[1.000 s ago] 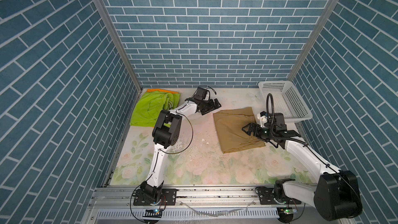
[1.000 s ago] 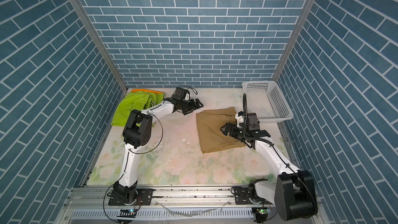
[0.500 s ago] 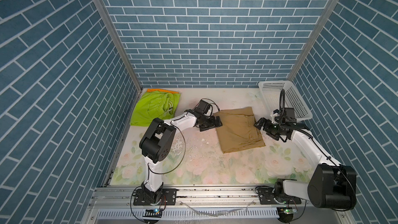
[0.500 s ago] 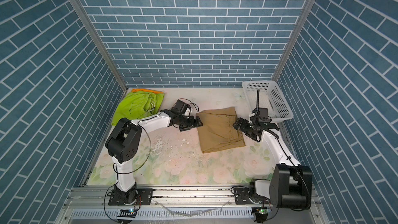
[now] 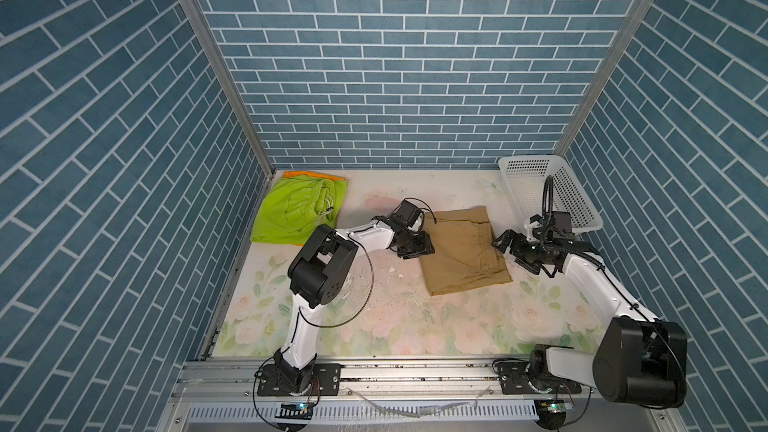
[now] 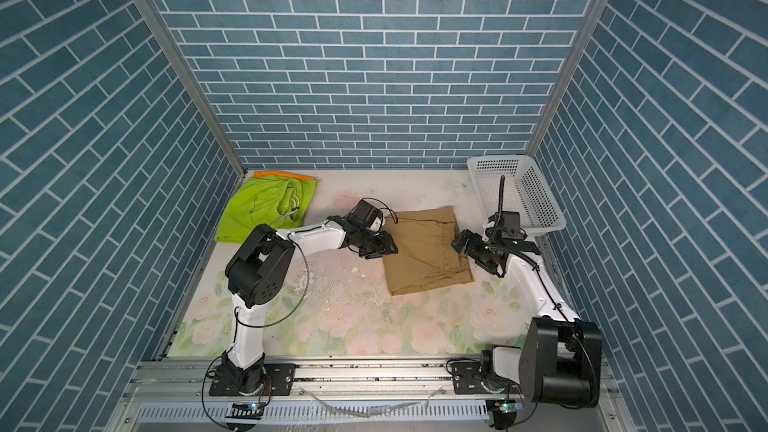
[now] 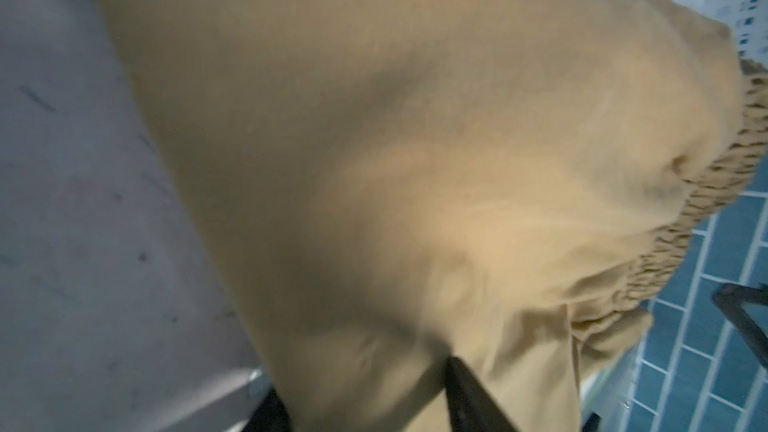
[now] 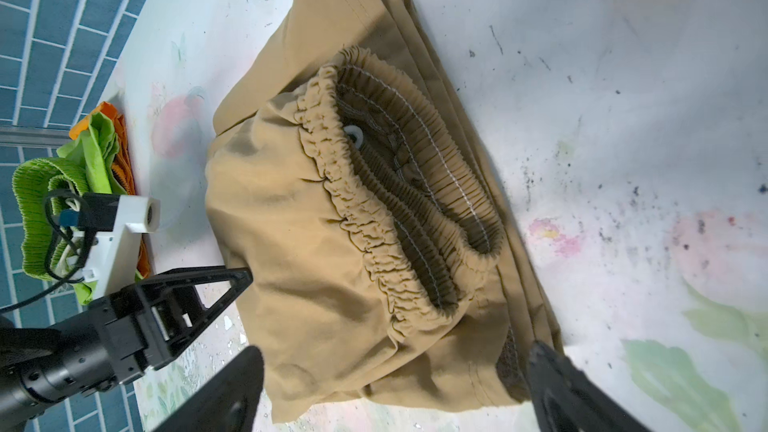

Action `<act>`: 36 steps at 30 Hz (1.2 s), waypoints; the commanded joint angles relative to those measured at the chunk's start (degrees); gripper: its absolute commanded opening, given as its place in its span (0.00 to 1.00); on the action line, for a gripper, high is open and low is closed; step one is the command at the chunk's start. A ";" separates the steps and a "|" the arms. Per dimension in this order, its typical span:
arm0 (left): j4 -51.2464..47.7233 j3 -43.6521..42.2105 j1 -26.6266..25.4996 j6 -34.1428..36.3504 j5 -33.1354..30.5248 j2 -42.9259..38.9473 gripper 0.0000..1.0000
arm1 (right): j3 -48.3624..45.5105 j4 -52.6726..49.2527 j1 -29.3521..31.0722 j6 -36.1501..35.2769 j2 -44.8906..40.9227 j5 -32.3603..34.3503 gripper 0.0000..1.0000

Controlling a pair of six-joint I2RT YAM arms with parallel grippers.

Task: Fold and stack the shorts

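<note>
Tan shorts [image 5: 461,251] lie folded at mid-bench, slightly right of centre, long edges running front to back and skewed a little. The elastic waistband [image 8: 374,243] is on top, gaping open toward the right arm. Left hand [image 5: 422,249] is at the tan shorts' left edge. The left wrist view shows tan cloth between its fingers [image 7: 469,392], which stand partway in. Whether they press the cloth cannot be told. Right hand [image 5: 506,248] is at the opposite, right edge, just beside the waistband. Its fingers [image 8: 573,392] are spread wide on either side of the near cloth edge and clamp nothing. Green shorts [image 5: 297,214] sit in the far left corner against the side wall [image 5: 232,209], well apart from the tan pair. Orange shorts [image 5: 316,175] lie under them, with only a strip showing along the far edge. A white perforated basket [image 5: 536,164] stands in the far right corner, tilted, its near rim close behind the right arm's wrist. Bare flowered bench [image 5: 415,317] separates the green pile from the tan shorts, with the left forearm lying across it. A wider open band runs from the tan shorts' front hem to the front rail. On the right, only a narrow strip remains between the tan shorts' edge and the side wall, and the right arm fills it.
</note>
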 commanded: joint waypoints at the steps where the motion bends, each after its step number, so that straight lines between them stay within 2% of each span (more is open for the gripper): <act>1: -4.22 1.11 -1.06 1.51 -1.29 3.41 0.28 | -0.98 0.85 -0.39 -0.42 -1.61 -1.17 0.99; 6: -12.65 5.75 -1.33 7.36 -5.66 2.87 0.00 | -1.68 1.75 -0.48 0.15 -1.60 -2.35 0.99; 10: -25.20 14.10 -1.08 16.55 -14.42 1.33 0.00 | -2.88 4.94 -0.27 2.38 -1.18 -5.94 0.99; 13: -37.18 23.62 -0.83 23.66 -23.84 2.44 0.00 | -3.98 8.06 1.15 4.06 -0.74 -7.78 0.99; 17: -53.70 37.74 -0.78 31.45 -40.54 6.71 0.00 | -3.50 9.98 5.58 4.89 0.68 -6.94 0.99; 20: -61.74 44.76 -0.72 35.18 -54.77 9.51 0.00 | -2.05 12.15 10.62 5.58 2.72 -5.99 0.99; 24: -65.01 48.18 0.39 38.49 -67.60 10.37 0.00 | 0.28 17.43 16.22 7.46 6.62 -5.72 0.99; 28: -65.36 51.03 2.29 40.39 -75.15 9.78 0.00 | 2.89 22.70 19.60 8.24 11.46 -6.07 0.99; 31: -61.81 51.13 2.88 44.92 -81.46 8.40 0.00 | 4.95 27.32 21.52 9.31 15.74 -7.33 0.99; 36: -55.65 50.57 3.87 52.77 -86.20 6.72 0.00 | 10.67 29.52 24.29 9.79 21.95 -8.09 0.99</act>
